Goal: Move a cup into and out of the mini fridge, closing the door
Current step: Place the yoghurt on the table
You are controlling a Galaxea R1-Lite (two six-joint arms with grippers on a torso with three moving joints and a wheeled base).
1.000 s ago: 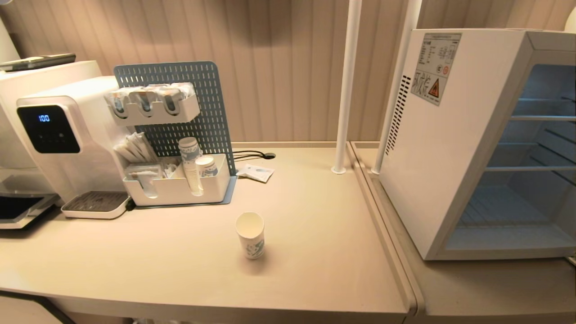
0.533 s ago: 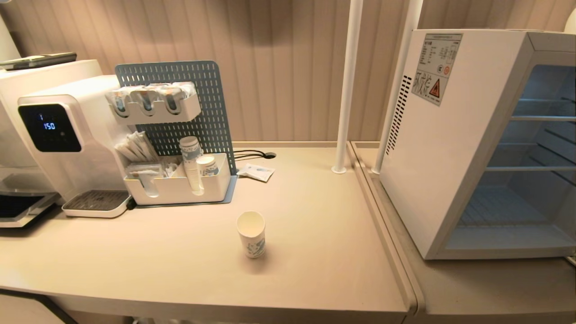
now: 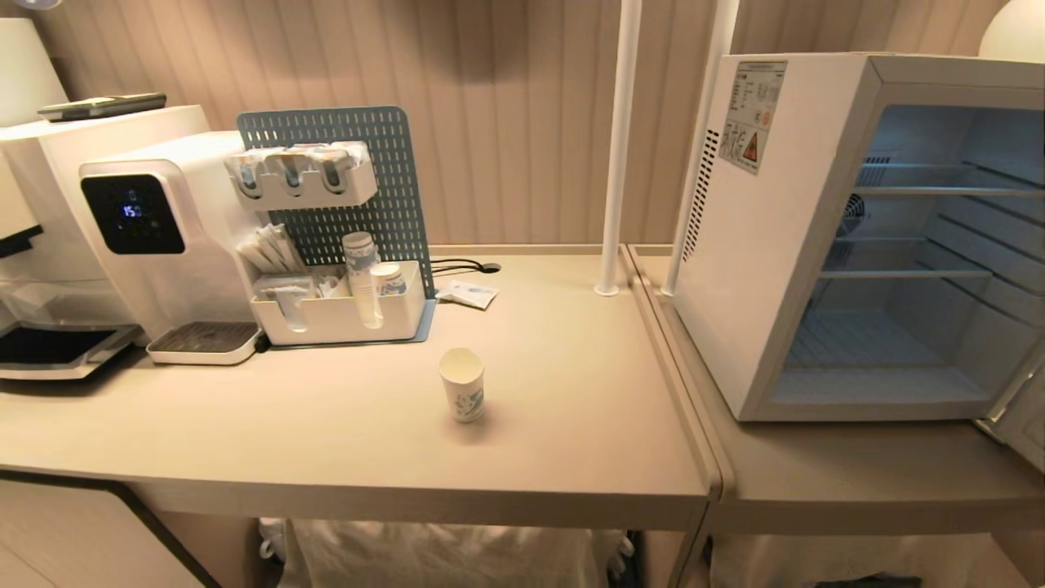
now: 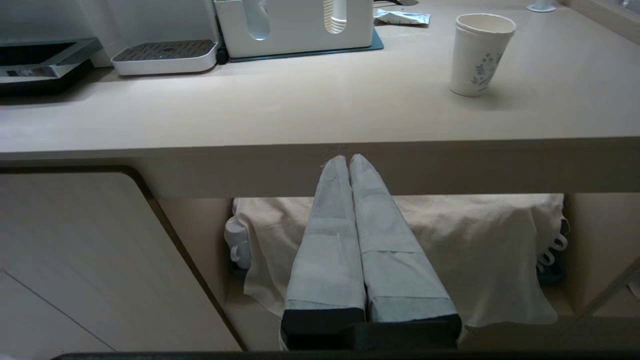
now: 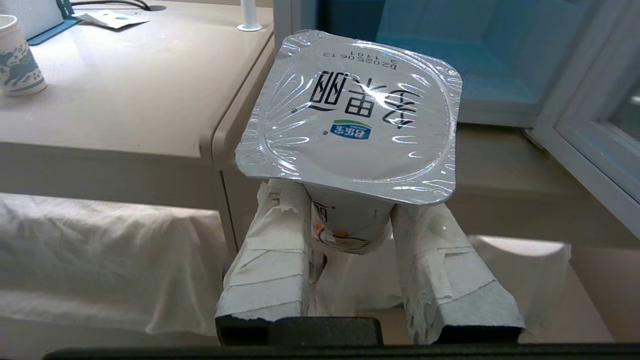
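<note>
Taped in pale paper wrap, the right gripper [image 5: 350,210] sits low in front of the counter edge, below the tabletop, its two fingers [image 5: 270,240] closed against the sides of a yogurt tub [image 5: 350,230] whose silver foil lid [image 5: 350,115] bears printed characters. Its neighbour, the left gripper [image 4: 348,159], also hangs below the counter lip, fingers pressed together with nothing between them, over a crumpled cloth [image 4: 475,250] on the lower shelf. Above and beyond both, on the beige counter [image 3: 326,441], the cup [image 3: 463,395] stands upright and open-mouthed, its blue print facing the robot; in the left wrist view it lies well apart from the shut fingers, up on the surface and off toward the robot's right, and in the right wrist view only its side shows at the far corner, well away from the held tub. To the robot's right, on the adjoining surface, the mini fridge [image 3: 759,245] stands with its interior exposed, wire shelves [image 3: 898,273] bare, and the door [image 3: 1020,416] swung out at the frame's edge. Farther back sit a white organiser tray [image 3: 343,314] with stacked paper cups [image 3: 362,269], a blue pegboard [image 3: 392,163], a water dispenser [image 3: 155,237] and a small sachet [image 3: 467,294].
</note>
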